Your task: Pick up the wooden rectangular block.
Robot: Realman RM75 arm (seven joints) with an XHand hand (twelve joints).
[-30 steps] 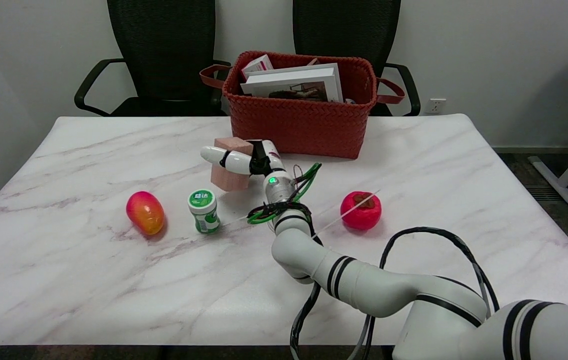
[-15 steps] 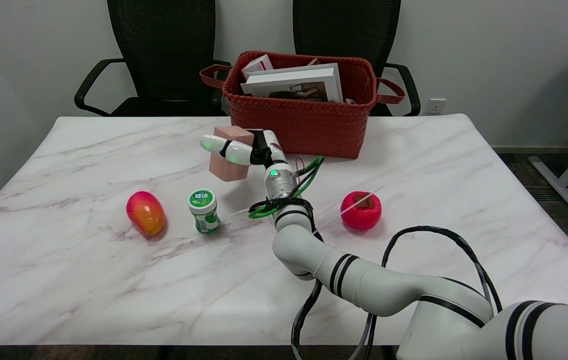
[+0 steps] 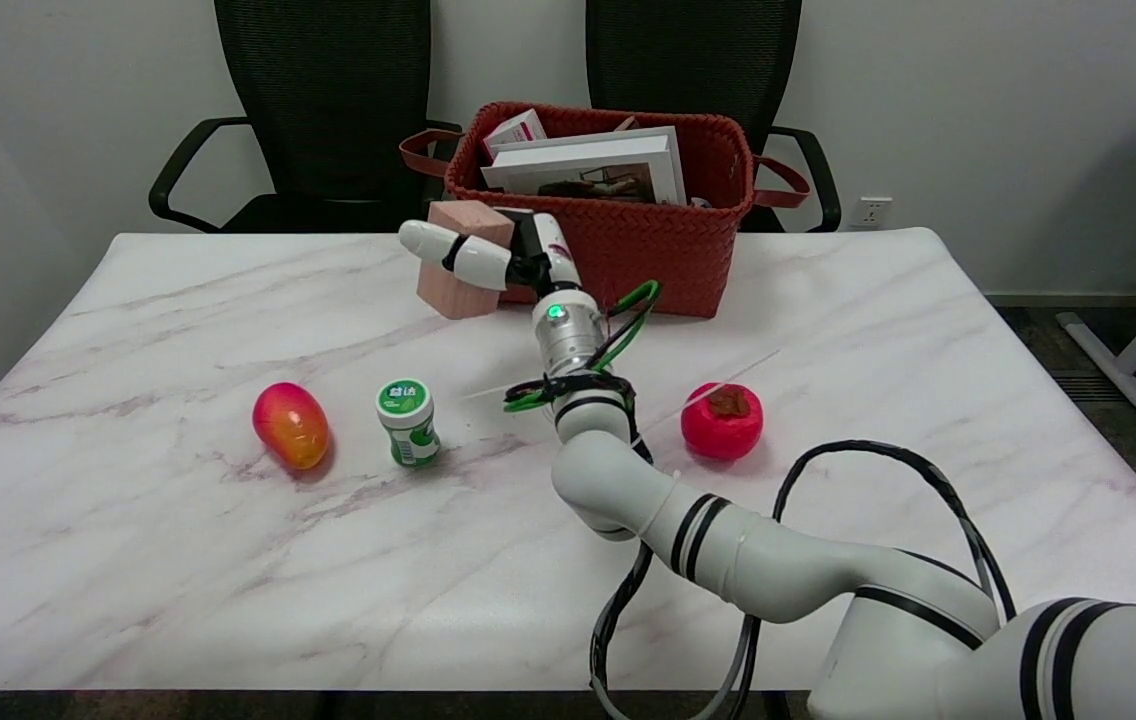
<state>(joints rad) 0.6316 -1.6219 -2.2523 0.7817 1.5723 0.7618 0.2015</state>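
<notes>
The wooden rectangular block [image 3: 455, 288], pale pinkish wood, hangs in the air above the marble table [image 3: 178, 520], left of the red basket. My right hand [image 3: 498, 260] grips it from its right side, with a white finger [image 3: 453, 252] laid across the block's front upper face. The block's right side is hidden behind the hand. The white arm reaches in from the lower right, wrapped with green cable at the wrist.
A red woven basket [image 3: 608, 240] with books stands just behind and right of the hand. On the table lie a red-yellow mango [image 3: 290, 425], a green-capped white bottle [image 3: 407, 421] and a red persimmon-like fruit [image 3: 722, 420]. Two black chairs stand behind the table.
My right hand has lifted the block off the table and carried it upward and slightly back, toward the basket. The other objects have not moved.
</notes>
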